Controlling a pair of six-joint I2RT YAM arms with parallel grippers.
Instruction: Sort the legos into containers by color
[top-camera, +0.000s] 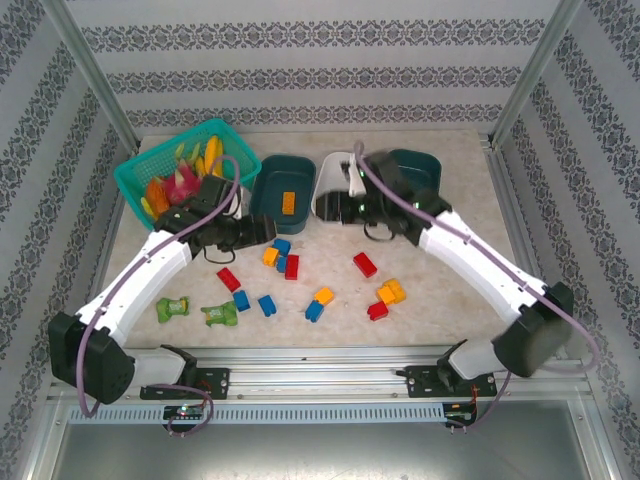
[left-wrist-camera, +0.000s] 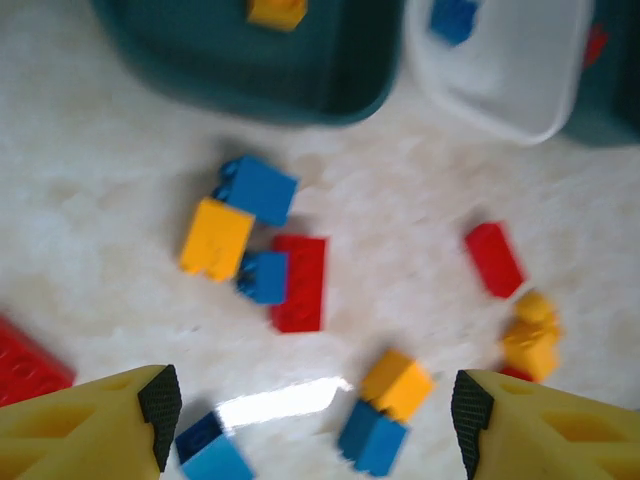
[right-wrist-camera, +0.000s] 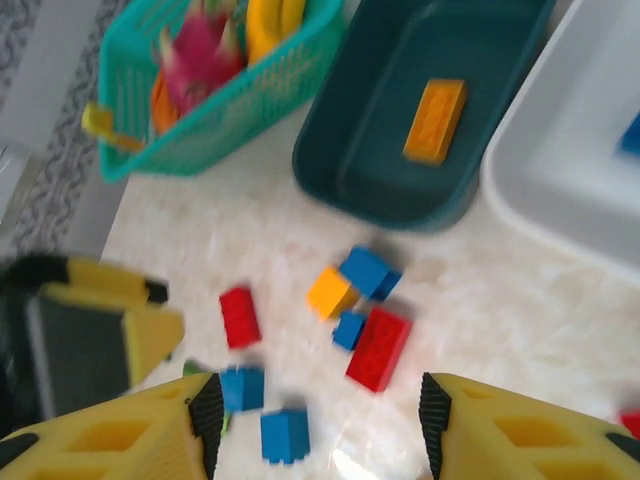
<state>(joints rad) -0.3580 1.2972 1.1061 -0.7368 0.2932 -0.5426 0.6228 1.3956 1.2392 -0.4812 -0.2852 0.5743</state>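
The left gripper (left-wrist-camera: 315, 400), jaws spread and empty, hovers with the red lego (left-wrist-camera: 300, 282) just ahead of its fingertips, slightly left of centre, its long axis pointing straight away, square to the closing line.

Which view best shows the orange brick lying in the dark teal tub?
Right wrist: the orange brick appears whole and large inside the dark teal tub. Top external shows it small; left wrist crops it at the top edge.

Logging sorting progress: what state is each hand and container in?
Left hand: open, empty.
Right hand: open, empty.
Left teal tub: holds one orange brick.
White tub: holds a blue brick.
Right teal tub: something red inside, blurred.
Loose legos: scattered, unsorted.
Mesh basket: holds fruit.
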